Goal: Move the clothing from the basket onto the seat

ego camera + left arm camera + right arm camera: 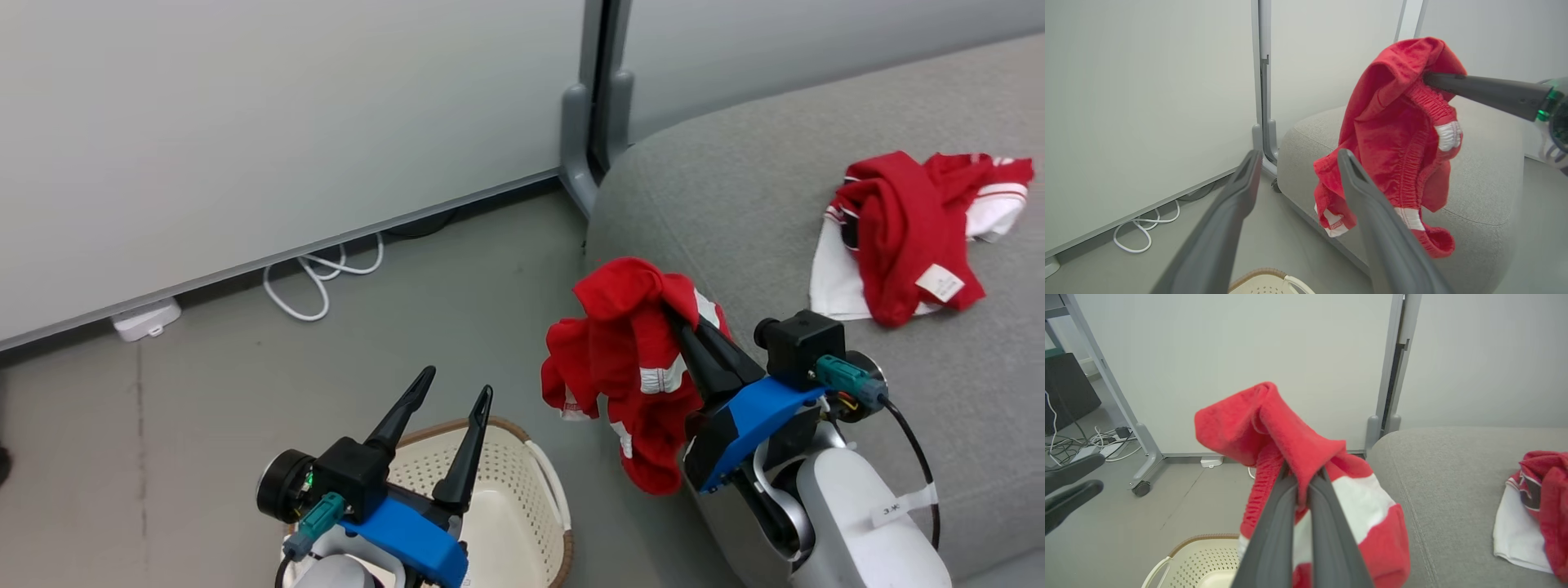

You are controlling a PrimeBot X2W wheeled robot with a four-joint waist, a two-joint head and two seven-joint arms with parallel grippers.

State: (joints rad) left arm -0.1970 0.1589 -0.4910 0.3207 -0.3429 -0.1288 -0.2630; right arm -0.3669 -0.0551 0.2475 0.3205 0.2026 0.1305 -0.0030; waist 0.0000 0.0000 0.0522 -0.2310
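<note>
Right gripper (676,318) clamped on garment (629,359), hanging long-axis-down from its tips at the edge of the seat (735,204), seat surface to the jaws' right; left gripper (457,382) spread, empty, above basket (522,490).

My left gripper (458,381) sits lower left in the head view, fingers spread, pointing up. My right gripper (678,322), right of centre, pinches the clothing (624,343), tips apparently buried; pale forearm (857,523) below.
</note>
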